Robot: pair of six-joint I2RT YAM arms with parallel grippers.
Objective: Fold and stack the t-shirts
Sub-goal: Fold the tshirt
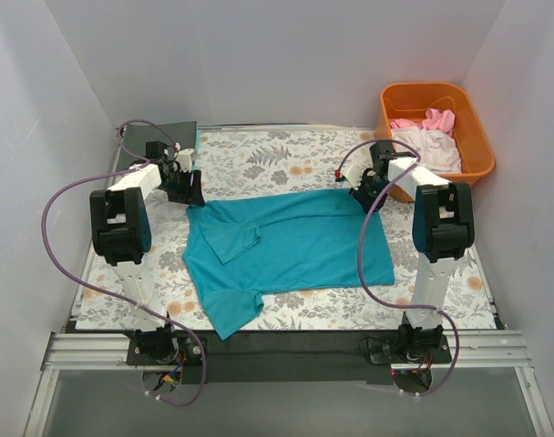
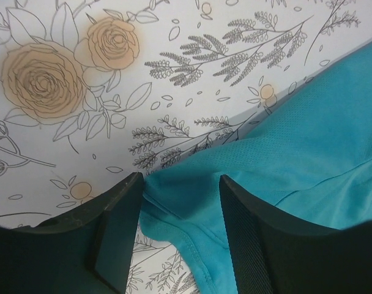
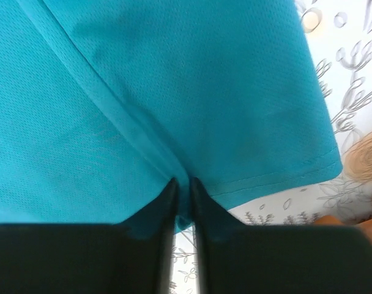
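- You've got the teal t-shirt (image 1: 295, 246) spread mostly flat in the middle of the floral table covering (image 1: 259, 159), lying crosswise, sleeves toward the left arm, hem toward the right arm.
- One sleeve (image 1: 233, 240) is folded in over the body. The other sticks out at the near left corner, toward the left arm's base.
- Left gripper (image 1: 190, 189) sits low at the shirt's far left corner. In the wrist view its fingers (image 2: 120, 236) stand well apart, straddling the cloth edge. Teal fabric lies in the gap with nothing clamped, and the covering shows just past the edge.
- Right gripper (image 1: 359, 193) sits low at the far right corner, by the hem. In the wrist view its fingers (image 3: 164, 211) are nearly together, with a thin ridge of teal cloth pinched between them. The stitched hem runs just beside the tips.
- Orange tub (image 1: 477, 146) stands at the far right of the table, beyond the right gripper. In it you have a pink shirt (image 1: 436, 118) and a white shirt (image 1: 427, 147), bunched up and unfolded.
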